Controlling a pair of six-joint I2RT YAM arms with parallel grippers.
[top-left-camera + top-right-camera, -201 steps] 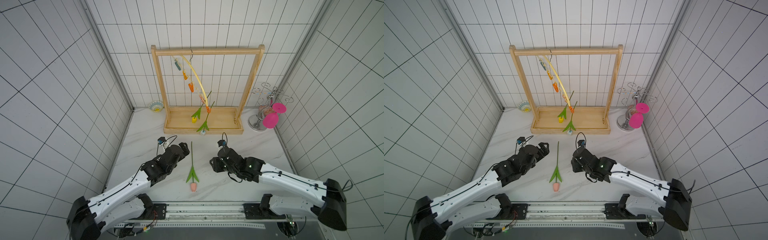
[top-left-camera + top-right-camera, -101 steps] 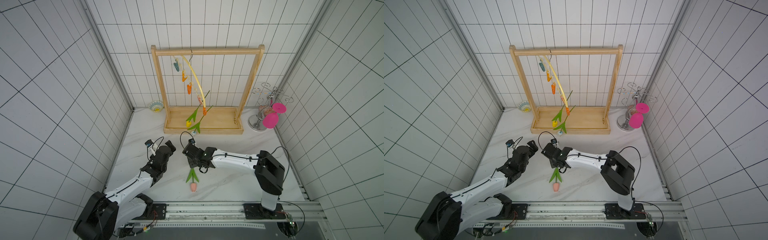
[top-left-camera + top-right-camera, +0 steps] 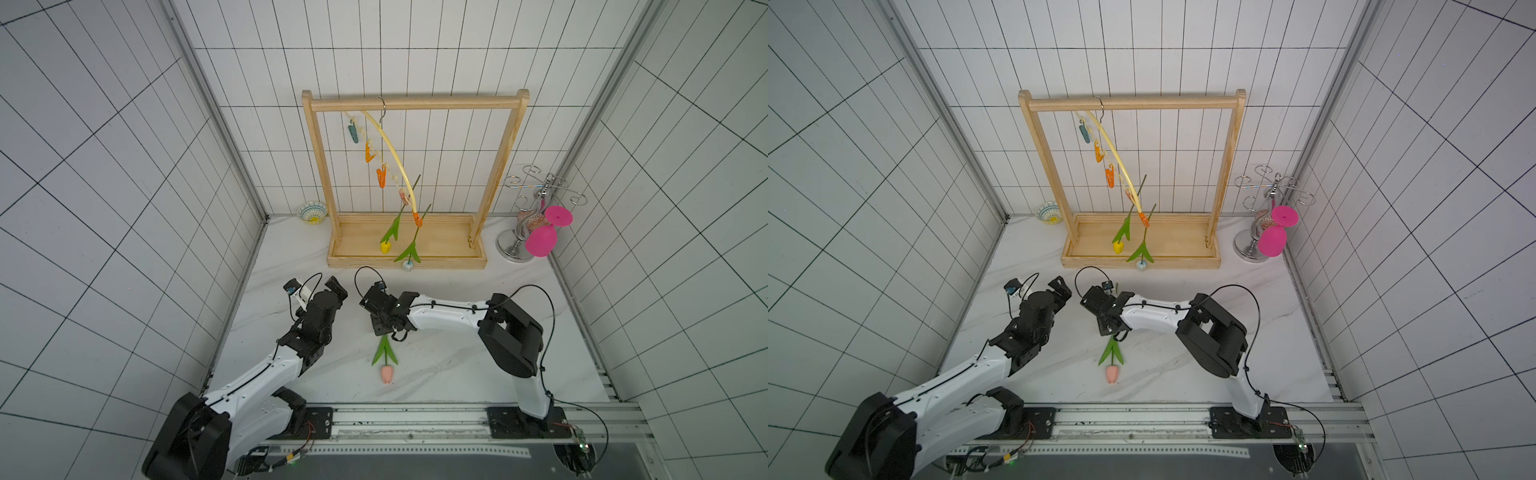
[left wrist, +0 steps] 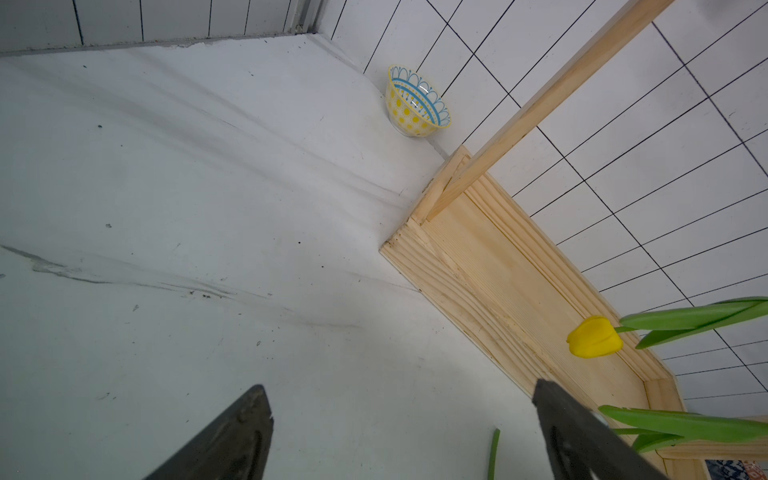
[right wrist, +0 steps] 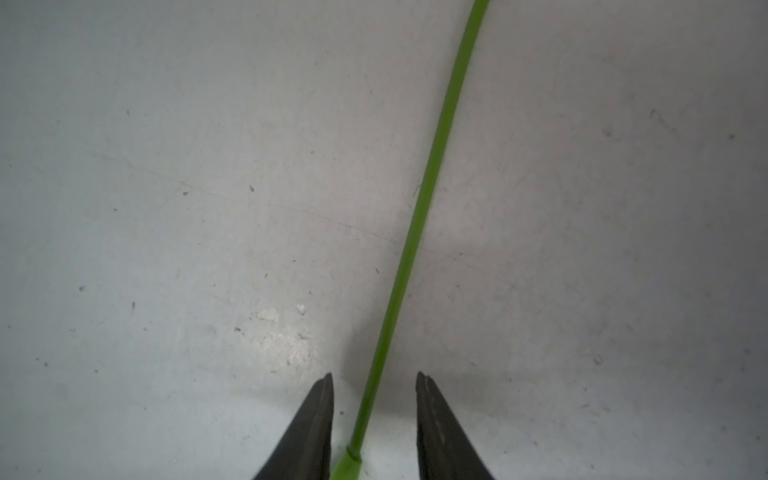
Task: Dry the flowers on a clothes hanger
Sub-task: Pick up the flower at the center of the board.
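Right gripper part open, dark tapered fingers astride thin glossy green stem, gap on both sides. Only the wrist view shows this. Top views show pink tulip flat on marbled desk. Left gripper wide open, empty. Yellow tulip and white tulip hang head-down from curved hanger on wooden rack.

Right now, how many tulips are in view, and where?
3. The yellow tulip and white tulip hang head-down from the clothes hanger on the wooden rack; the pink tulip lies on the table, its stem inside the open right claw. None looks hidden.
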